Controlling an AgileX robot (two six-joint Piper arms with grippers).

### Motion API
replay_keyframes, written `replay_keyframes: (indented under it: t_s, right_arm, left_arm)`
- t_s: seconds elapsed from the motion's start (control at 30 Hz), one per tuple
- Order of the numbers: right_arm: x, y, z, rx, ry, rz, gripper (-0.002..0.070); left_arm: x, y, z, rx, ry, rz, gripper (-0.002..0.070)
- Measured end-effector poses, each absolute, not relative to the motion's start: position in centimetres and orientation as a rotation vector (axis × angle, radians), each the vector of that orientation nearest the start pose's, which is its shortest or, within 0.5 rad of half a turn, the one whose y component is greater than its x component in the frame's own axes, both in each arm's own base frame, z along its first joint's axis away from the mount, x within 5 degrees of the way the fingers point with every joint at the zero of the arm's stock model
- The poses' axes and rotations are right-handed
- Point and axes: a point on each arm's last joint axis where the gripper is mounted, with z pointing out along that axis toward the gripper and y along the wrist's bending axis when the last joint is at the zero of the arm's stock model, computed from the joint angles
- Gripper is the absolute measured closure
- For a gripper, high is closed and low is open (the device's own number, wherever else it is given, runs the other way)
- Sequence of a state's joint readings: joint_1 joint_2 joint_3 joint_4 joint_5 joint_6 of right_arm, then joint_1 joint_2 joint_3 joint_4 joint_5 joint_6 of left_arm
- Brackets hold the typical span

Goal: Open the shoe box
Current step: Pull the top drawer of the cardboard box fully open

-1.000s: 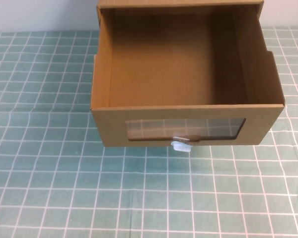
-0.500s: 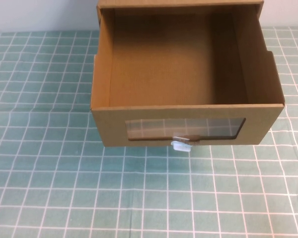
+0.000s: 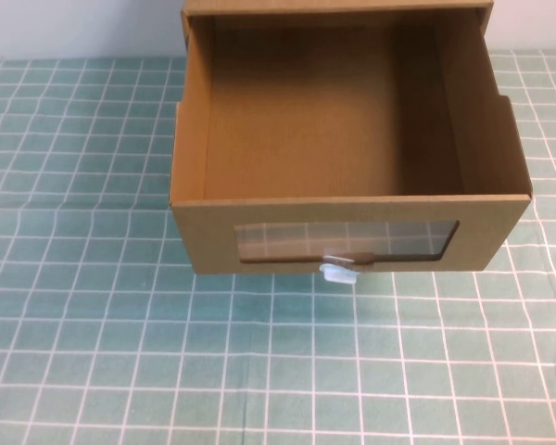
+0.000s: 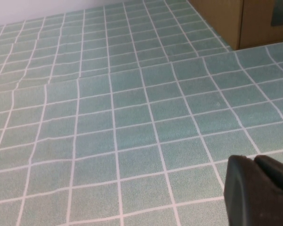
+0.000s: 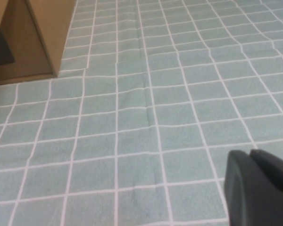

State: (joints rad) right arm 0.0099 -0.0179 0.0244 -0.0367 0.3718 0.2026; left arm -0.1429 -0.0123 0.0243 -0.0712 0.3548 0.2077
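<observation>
Corrugated shoe box (image 3: 500, 222) drawer out, clear window (image 3: 347, 239), gridded table (image 3: 93, 352). Wrist views show left gripper (image 4: 254, 162), right gripper (image 5: 251, 155) flanking box, fingers clenched.

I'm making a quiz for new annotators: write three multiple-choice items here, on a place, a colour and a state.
1. Where is the pull tab? A. on the shoe box front, below its window; B. inside the box; C. lying apart from the box.
2. The tablecloth is: A. plain red; B. green with white lines; C. black.
3. The shoe box is: A. shut; B. open with shoes inside; C. open and empty.
A: the tab hangs under the window. B: the grid shows all round. C: only bare cardboard shows inside. The left gripper and the right gripper, both shut, are low over the tablecloth, clear of the box.
</observation>
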Motion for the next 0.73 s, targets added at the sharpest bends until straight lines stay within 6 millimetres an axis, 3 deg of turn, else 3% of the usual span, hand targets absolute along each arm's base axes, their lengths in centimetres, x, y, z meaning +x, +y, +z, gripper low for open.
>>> replay_keyframes:
  t_s: [0.27, 0.73]
  right_arm:
    - [5.22, 0.21, 17.25, -0.035, 1.861, 0.012, 0.0689]
    - [5.23, 0.27, 17.27, -0.055, 1.859, 0.007, 0.0689]
  left_arm:
    - [5.21, -0.98, 17.38, 0.279, 1.829, -0.024, 0.068]
    - [5.21, -0.98, 17.38, 0.279, 1.829, -0.024, 0.068]
